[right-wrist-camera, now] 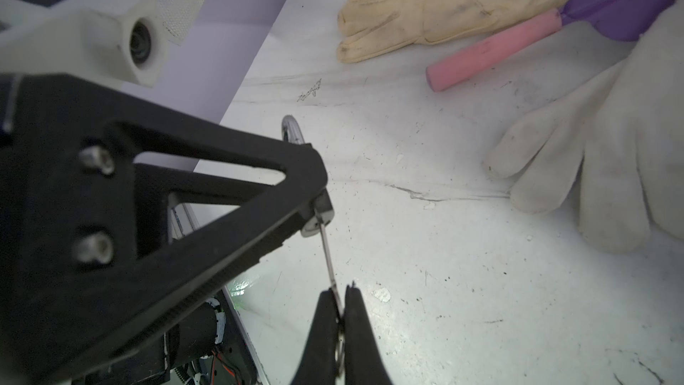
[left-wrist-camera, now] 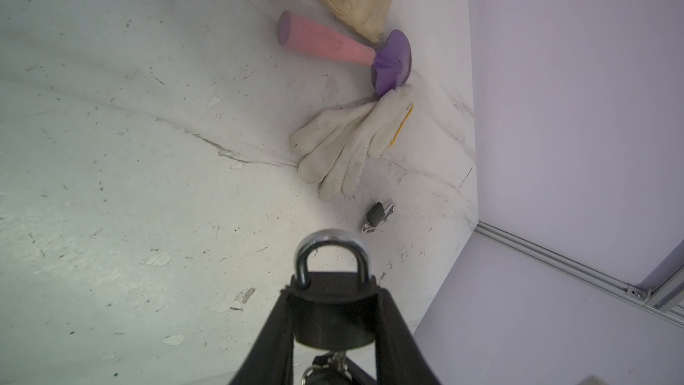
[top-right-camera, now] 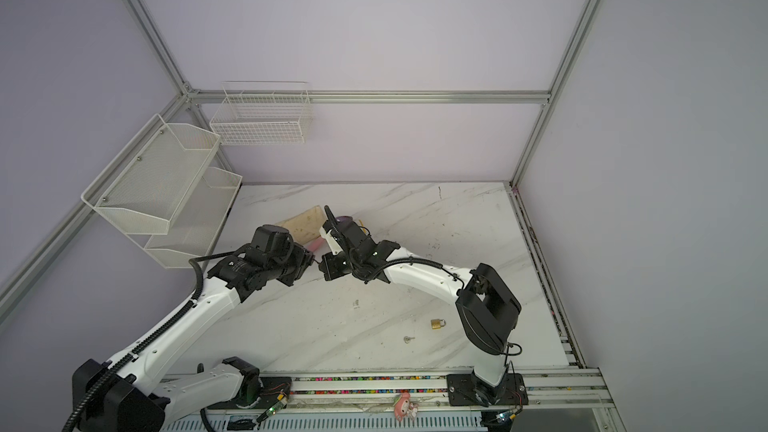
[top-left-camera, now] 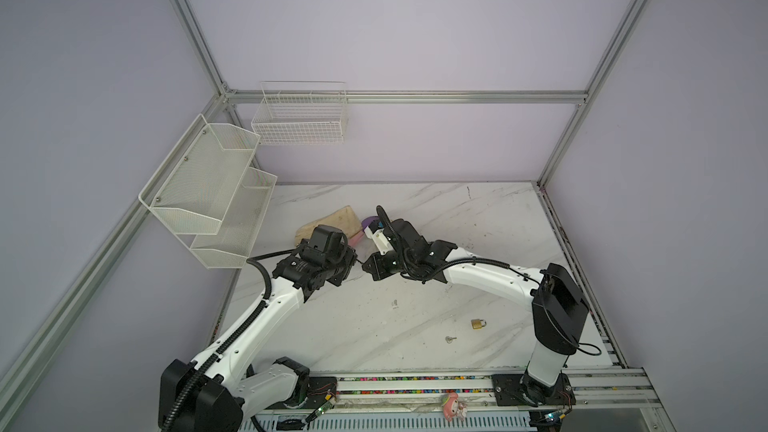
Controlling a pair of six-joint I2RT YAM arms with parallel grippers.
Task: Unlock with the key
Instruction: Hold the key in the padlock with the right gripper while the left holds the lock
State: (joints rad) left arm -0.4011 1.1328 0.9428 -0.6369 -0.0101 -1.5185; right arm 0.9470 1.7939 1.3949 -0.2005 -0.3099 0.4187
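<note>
so the left end effector point(left-wrist-camera: 335, 290) is clamped on the black padlock point(left-wrist-camera: 333, 320), holding it up off the desk point(left-wrist-camera: 148, 179), and the right end effector point(right-wrist-camera: 339, 300) is pinched tight on the key point(right-wrist-camera: 328, 253), whose blade reaches the padlock's bottom

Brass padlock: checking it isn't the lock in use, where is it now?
In both top views the brass padlock lies loose on the table, front right, beside the right arm, with a small silver key just left of it.
</note>
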